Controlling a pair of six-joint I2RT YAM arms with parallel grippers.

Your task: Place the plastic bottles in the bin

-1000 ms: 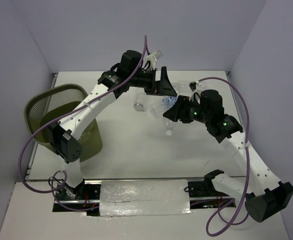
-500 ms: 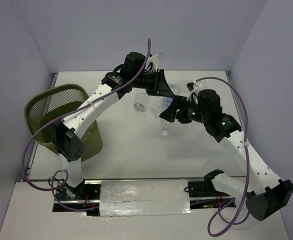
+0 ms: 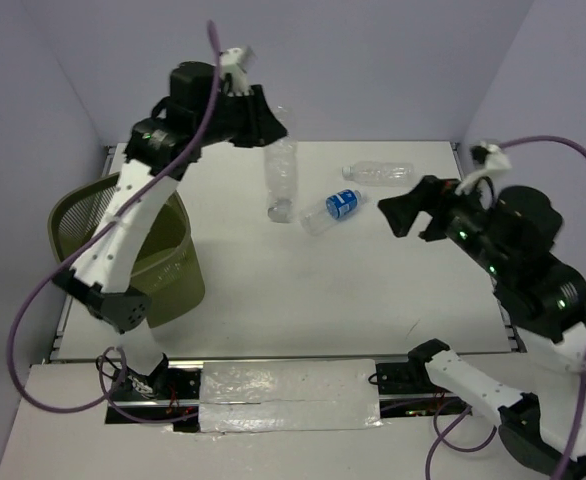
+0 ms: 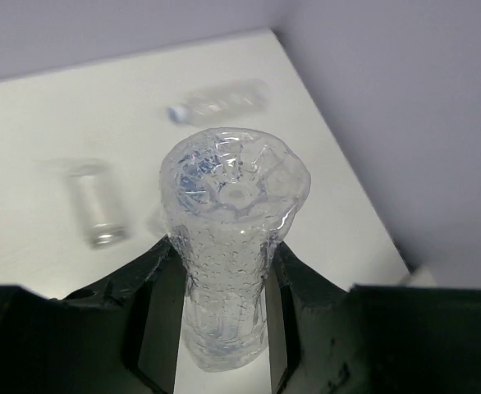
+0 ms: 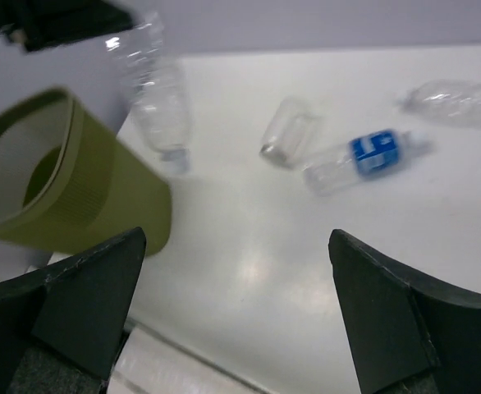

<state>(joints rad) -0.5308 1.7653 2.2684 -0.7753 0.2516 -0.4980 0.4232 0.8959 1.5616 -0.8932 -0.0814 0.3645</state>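
Note:
My left gripper (image 3: 269,133) is raised above the back left of the table and shut on a clear crinkly plastic bottle (image 3: 282,172), which hangs down from its jaws. In the left wrist view that bottle (image 4: 232,238) is pinched between both fingers. It is right of the olive-green mesh bin (image 3: 76,213), not over it. On the table lie a short clear bottle (image 3: 279,210), a blue-labelled bottle (image 3: 334,207) and another clear bottle (image 3: 378,172). My right gripper (image 3: 398,211) hovers open and empty to the right of them; the right wrist view shows the blue-labelled bottle (image 5: 364,158) and the bin (image 5: 76,189).
The bin stands at the table's left edge. Purple-grey walls close in the table at the back and on both sides. The left arm's purple cable loops over the bin side. A taped strip (image 3: 288,392) runs along the near edge between the arm bases.
My left gripper has shut on a clear bottle and lifted it up and to the left. My right gripper has opened wide and drawn back to the right, away from the bottles.

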